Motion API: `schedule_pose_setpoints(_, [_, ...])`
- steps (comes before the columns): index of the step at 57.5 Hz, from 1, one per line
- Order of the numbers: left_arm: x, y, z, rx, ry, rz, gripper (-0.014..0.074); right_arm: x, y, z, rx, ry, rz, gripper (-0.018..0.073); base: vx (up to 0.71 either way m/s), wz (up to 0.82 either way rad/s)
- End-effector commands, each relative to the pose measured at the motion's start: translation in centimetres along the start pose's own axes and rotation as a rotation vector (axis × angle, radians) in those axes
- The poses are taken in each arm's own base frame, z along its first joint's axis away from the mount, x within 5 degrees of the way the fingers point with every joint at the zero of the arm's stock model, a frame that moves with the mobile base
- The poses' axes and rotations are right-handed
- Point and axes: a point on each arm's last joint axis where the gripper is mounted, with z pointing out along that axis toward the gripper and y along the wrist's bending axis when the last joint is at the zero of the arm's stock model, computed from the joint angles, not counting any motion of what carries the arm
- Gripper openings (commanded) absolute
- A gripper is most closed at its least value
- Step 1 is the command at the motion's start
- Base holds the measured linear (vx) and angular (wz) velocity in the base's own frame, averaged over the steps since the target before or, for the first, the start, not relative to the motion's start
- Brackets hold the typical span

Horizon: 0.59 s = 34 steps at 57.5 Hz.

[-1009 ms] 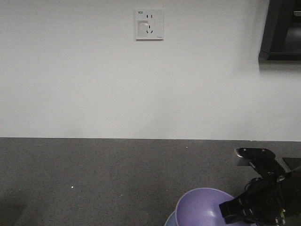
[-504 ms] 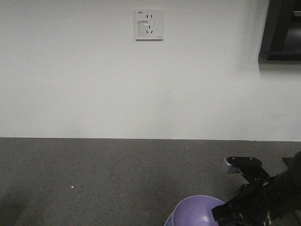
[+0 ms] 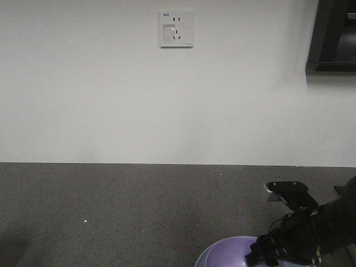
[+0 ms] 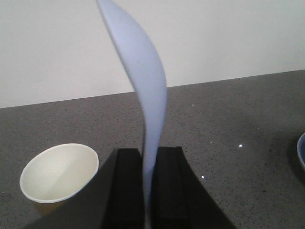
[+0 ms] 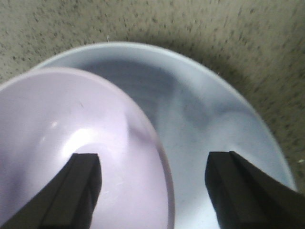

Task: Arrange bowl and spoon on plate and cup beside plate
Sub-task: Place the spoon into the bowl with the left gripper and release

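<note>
Writing on the white wall socket is limited to a tiny mark at its upper left corner, too small to read; none of the tableware shows a label.

The plate is round, shallow, smooth and pale blue-grey with a low raised rim, and it lies on a dark grey speckled counter. Over the plate's left part is the bowl, matte lavender plastic with a thin rounded rim and a soft highlight in its bottom. The right gripper hangs above the plate with its 2 black fingers wide apart, 1 over the bowl's inside and 1 over bare plate, the bowl's rim passing between them.

The left gripper is clamped on the spoon, a glossy pale blue-white curve standing upright between 2 flat black pads, away from the plate. The cup, tapered paper with a cream inside and a brown outside, stands upright on the counter, well apart from the plate, beyond the spoon.
</note>
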Motion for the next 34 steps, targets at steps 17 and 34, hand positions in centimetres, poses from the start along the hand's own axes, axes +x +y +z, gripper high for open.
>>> schedule_pose_setpoints(17, [-1.0,-0.1,-0.1,0.008,-0.054,-0.014,-0.0006,-0.6,3.0,-13.1,0.210,-0.338,-0.091,0.0074,0.00,0.00])
schedule_pose_setpoints(34, [-0.5,-0.2,1.0,0.029,0.083,-0.002,0.0000,7.8,5.1,-18.5,0.322,-0.633,-0.151,-0.0011,0.00,0.00])
